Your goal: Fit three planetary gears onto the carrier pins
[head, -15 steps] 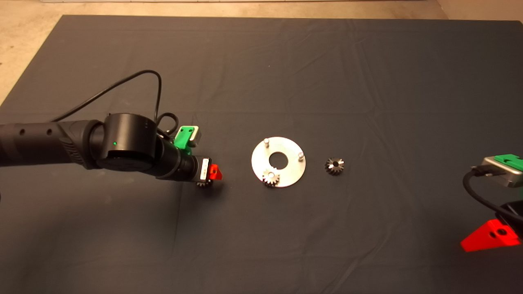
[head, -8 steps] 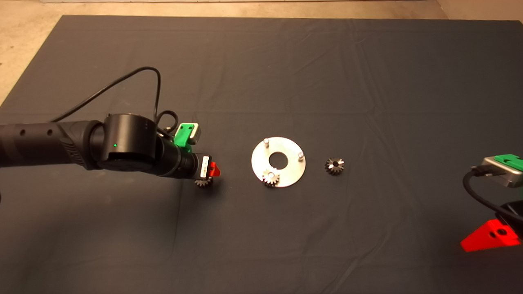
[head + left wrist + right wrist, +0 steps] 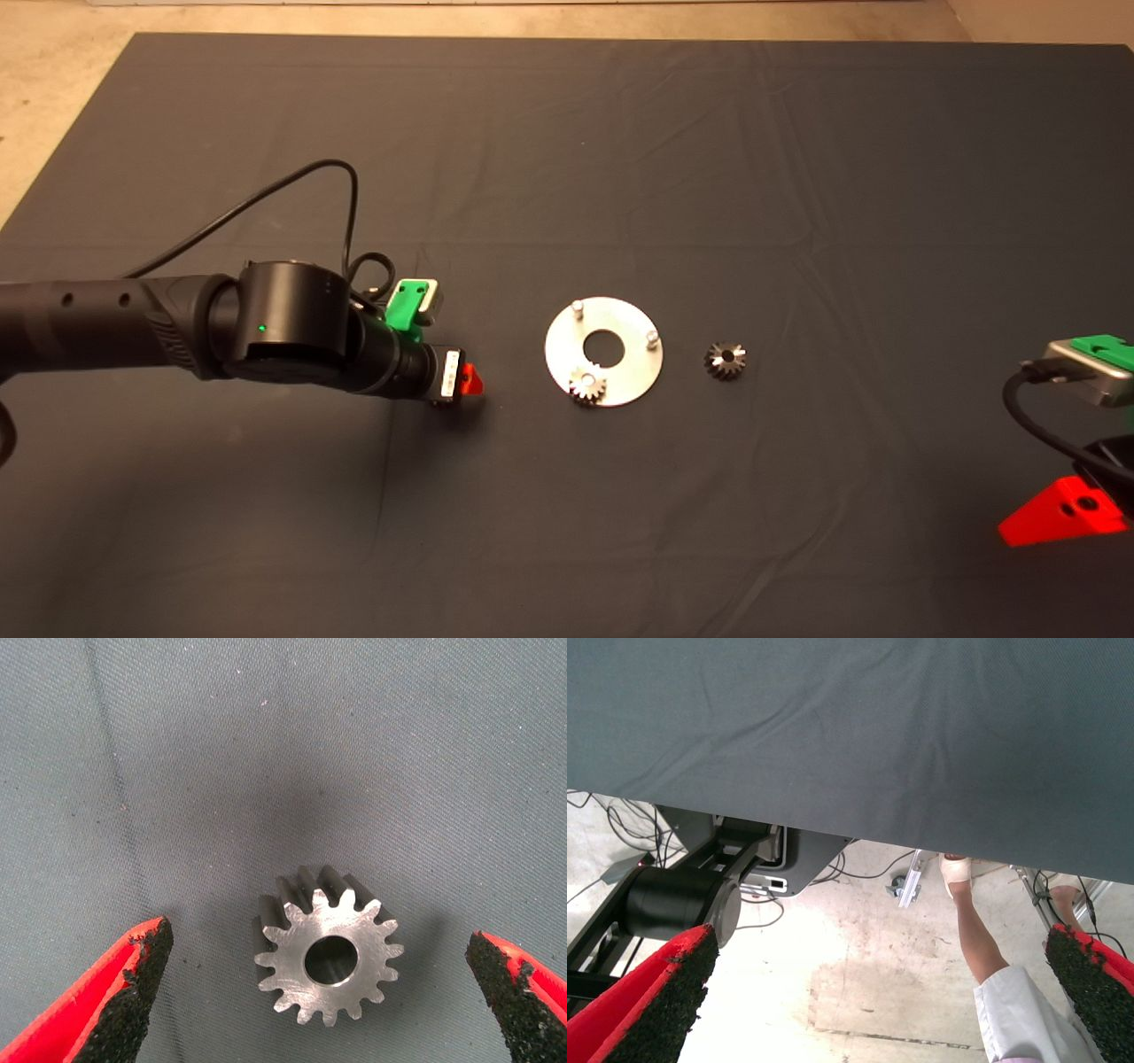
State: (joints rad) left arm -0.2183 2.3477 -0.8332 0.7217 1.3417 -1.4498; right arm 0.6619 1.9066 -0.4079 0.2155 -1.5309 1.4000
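Note:
A bright silver planetary gear [image 3: 328,958] lies flat on the mat. It sits between the open fingers [image 3: 133,988] of my left gripper [image 3: 458,385], which hovers over it left of the disc. In the head view the gripper hides this gear. The shiny disc [image 3: 620,368] has two bare carrier pins [image 3: 577,307] [image 3: 652,337]. A second silver gear [image 3: 586,385] sits on the disc at its near edge. A darker gear [image 3: 725,359] lies on the mat just right of the disc. My right gripper [image 3: 1063,518] is parked at the lower right, open and empty.
The dark mat [image 3: 620,159] covers the table, with a few creases. The right wrist view looks past the mat edge [image 3: 859,828] at the floor, a robot base [image 3: 682,899] and a person's leg [image 3: 979,939].
My left gripper has shifted slightly right and toward the near edge, over the silver gear, which it now hides in the head view. The disc, the other gears and the right arm have not moved.

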